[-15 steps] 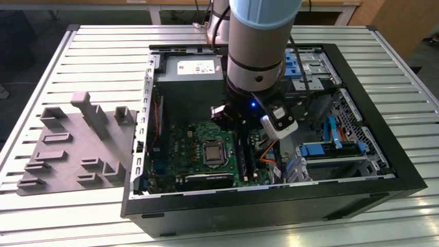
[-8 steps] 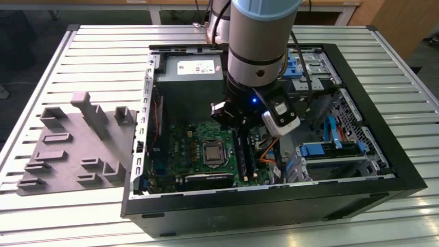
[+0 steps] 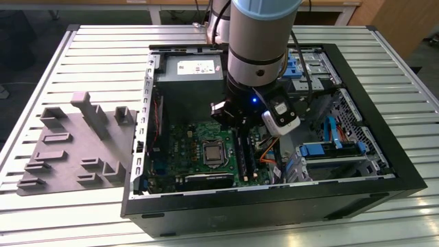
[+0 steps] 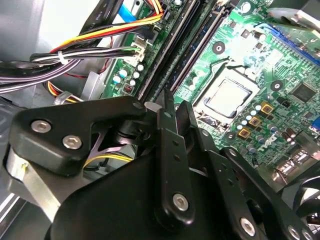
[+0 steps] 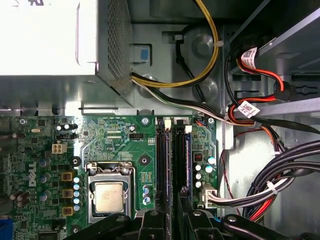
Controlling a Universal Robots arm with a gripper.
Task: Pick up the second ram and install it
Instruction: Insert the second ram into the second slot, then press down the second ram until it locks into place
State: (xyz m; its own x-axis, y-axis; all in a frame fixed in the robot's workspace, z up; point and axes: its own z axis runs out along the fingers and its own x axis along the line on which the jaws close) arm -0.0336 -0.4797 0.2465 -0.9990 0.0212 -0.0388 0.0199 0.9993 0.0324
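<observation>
- Open black PC case point(image 3: 384, 170) lying on a slatted metal table point(image 3: 103, 56).
- Green motherboard point(image 3: 185, 149) inside, w/ CPU socket point(image 3: 213, 153) near its middle; socket also in first wrist view point(image 5: 109, 196).
- Silver power supply point(image 3: 190, 77) at far end of case.
- Yellow/black cable bundle point(image 5: 200, 75) runs from PSU.
- Blue drive trays point(image 3: 322, 150) at exterior view's right.
- Gray moulded fixture point(image 3: 75, 149) w/ upright posts, on table at exterior view's left, beside case.
</observation>
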